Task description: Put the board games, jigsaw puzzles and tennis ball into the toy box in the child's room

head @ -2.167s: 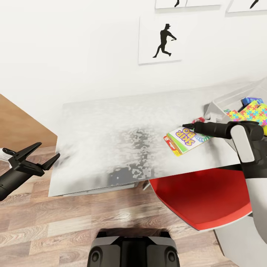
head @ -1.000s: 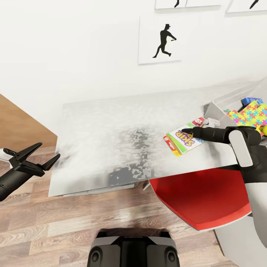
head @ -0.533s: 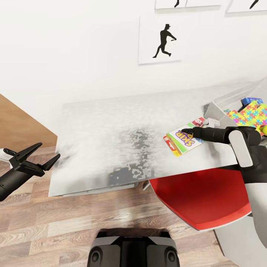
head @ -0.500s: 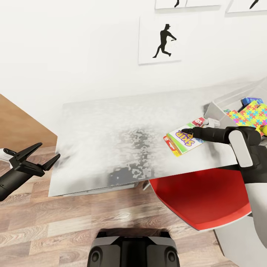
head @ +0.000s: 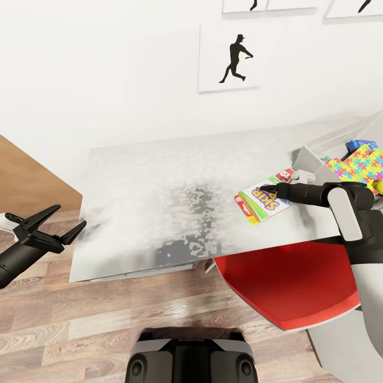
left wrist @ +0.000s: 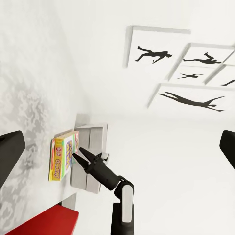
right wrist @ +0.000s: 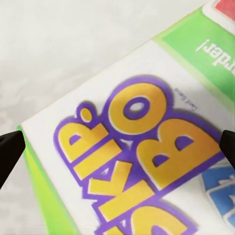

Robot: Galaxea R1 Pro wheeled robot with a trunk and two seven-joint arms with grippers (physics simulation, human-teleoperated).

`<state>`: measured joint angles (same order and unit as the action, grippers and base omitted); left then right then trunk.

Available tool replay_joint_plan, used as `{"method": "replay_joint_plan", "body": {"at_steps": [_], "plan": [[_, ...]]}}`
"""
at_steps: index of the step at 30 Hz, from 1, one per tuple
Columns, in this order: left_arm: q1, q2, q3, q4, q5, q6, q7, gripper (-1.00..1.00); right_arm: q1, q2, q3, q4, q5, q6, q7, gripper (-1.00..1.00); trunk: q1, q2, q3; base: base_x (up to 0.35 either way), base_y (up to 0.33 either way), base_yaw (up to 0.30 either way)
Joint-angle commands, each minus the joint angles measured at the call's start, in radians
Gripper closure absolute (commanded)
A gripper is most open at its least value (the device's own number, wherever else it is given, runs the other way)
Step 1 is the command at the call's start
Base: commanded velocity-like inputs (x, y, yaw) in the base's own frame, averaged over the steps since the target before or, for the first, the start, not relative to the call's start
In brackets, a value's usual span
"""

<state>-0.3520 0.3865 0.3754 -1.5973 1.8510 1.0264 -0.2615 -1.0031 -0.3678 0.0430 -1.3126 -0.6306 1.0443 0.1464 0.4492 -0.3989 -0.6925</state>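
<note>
A board game (head: 260, 201) with yellow and purple letters lies flat on the white table (head: 159, 186), near the right end of its front edge. My right gripper (head: 270, 188) hovers just over it, open, its fingertips (right wrist: 10, 152) spread wide across the game's lid (right wrist: 132, 156). The left wrist view shows the game (left wrist: 62, 156) with the right gripper (left wrist: 81, 156) spread above it. The grey toy box (head: 311, 154) stands right of the game and holds a jigsaw puzzle (head: 364, 162) and the tennis ball (head: 380, 185). My left gripper (head: 72, 215) is open beyond the table's left edge.
A red chair (head: 287, 287) sits tucked under the table's front right. Black silhouette prints (head: 230, 56) hang on the white wall behind. Wood floor (head: 64, 319) lies to the left and in front, with my base (head: 191, 356) below.
My right gripper has come away from the toy box's corner and down over the board game, its tip creeping slightly left in the last second. The left arm has stayed still.
</note>
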Motion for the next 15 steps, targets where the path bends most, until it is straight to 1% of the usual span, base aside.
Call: {"method": "replay_joint_plan", "body": {"at_steps": [1, 9, 15], "plan": [[-0.001, 0.000, 0.000, 0.000, -0.009, 0.003, -0.009, -1.00, 0.000, 0.000, 0.001, 0.051, 0.005, 0.003, 0.010, -1.00, 0.001, -0.001, -0.001, 0.000, 0.000, 0.000], [-0.001, 0.000, 0.000, 0.000, -0.009, 0.003, -0.008, -1.00, 0.000, 0.000, 0.001, 0.053, 0.005, 0.003, 0.010, -1.00, 0.001, -0.001, -0.001, 0.000, 0.005, 0.000], [-0.001, 0.000, 0.000, 0.000, -0.009, 0.003, -0.009, -1.00, 0.001, 0.000, 0.001, 0.053, 0.005, 0.003, 0.010, -1.00, 0.001, -0.001, -0.001, 0.000, 0.094, 0.000]]}}
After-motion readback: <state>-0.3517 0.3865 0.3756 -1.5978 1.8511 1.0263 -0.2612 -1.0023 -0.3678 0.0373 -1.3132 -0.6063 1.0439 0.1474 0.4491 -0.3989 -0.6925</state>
